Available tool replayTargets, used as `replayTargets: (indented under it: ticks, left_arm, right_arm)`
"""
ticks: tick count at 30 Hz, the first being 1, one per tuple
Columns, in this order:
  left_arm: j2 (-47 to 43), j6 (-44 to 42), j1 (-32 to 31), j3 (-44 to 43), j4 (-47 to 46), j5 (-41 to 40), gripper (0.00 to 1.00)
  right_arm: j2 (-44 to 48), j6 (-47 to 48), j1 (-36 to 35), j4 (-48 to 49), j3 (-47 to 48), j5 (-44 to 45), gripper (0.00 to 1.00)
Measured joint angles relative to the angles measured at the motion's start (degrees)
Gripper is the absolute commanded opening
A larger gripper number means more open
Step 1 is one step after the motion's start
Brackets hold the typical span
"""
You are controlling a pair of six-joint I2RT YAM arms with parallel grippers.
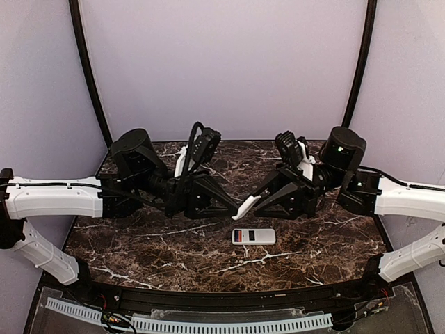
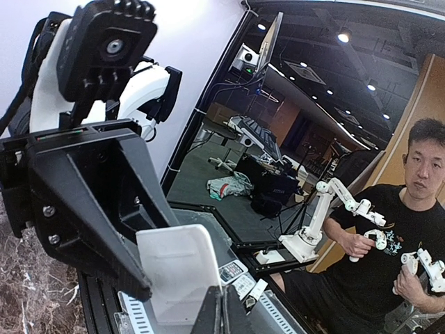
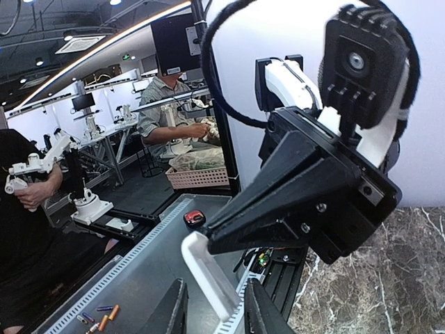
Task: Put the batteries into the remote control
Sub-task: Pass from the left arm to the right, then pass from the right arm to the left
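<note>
The remote control [image 1: 254,236] lies flat on the marble table [image 1: 139,243], white with a dark red patch at its left end. Above it both grippers meet round a flat white plastic piece [image 1: 247,207]. My left gripper [image 1: 238,206] is shut on one end of this piece [image 2: 177,271], which the right wrist view shows pinched in its black tips. My right gripper [image 3: 214,309] stands with its fingers [image 3: 170,309] on either side of the piece [image 3: 208,275], a gap showing on the left. Small orange and bluish batteries [image 3: 104,314] lie on a grey tray below the table.
A slotted white rail [image 1: 188,321] and a grey tray [image 3: 104,278] run along the table's near edge. A small red and black object [image 3: 194,218] rests on that tray. Other remotes [image 2: 240,277] lie beyond the edge. Black frame posts [image 1: 87,62] flank the back wall.
</note>
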State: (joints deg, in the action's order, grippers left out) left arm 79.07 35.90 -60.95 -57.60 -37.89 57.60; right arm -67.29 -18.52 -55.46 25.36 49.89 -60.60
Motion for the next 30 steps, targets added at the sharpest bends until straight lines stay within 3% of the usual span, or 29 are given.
replayTargets:
  ticks: [3,10,12,13,14,15,16,19,25,30]
  left_arm:
    - [0.2,0.4,0.0,0.1,-0.2,0.0,0.0]
    - [0.2,0.6,-0.1,0.3,-1.2,0.0,0.0]
    - [0.2,0.6,-0.1,0.6,-1.2,0.0,0.03]
    - [0.2,0.6,-0.1,0.8,-1.2,0.0,0.09]
    - [0.2,0.4,-0.1,0.8,-1.2,-0.1,0.28]
    - [0.2,0.0,0.0,0.8,-1.1,-0.3,0.37]
    - [0.1,-0.8,0.0,0.8,-0.5,-1.0,0.52]
    - [-0.7,-4.3,1.0,0.7,4.9,-3.5,0.79]
    - [-8.4,-22.6,2.6,-0.2,25.9,-17.3,0.94]
    - [-14.2,-42.4,2.4,-2.3,39.1,-29.4,0.95]
  right_arm:
    - [0.0,0.0,-0.7,0.3,0.3,0.0,0.21]
    - [0.0,0.0,-1.3,0.5,0.5,-0.1,0.0]
    - [0.0,0.1,-1.5,1.0,0.5,-0.5,0.0]
    - [0.0,0.0,-1.5,1.0,0.5,-0.5,0.0]
    - [0.0,0.0,-1.5,1.0,0.5,-0.5,0.0]
    - [0.0,-0.2,-1.5,0.9,0.5,-0.5,0.0]
    - [0.0,-0.2,-1.6,0.9,0.6,-0.4,0.0]
    - [0.0,-0.2,-1.6,-0.5,1.1,0.4,0.0]
    - [0.0,-0.4,-0.2,-7.7,1.8,3.3,0.0]
    - [-0.9,-3.6,4.7,-9.9,0.5,3.0,0.0]
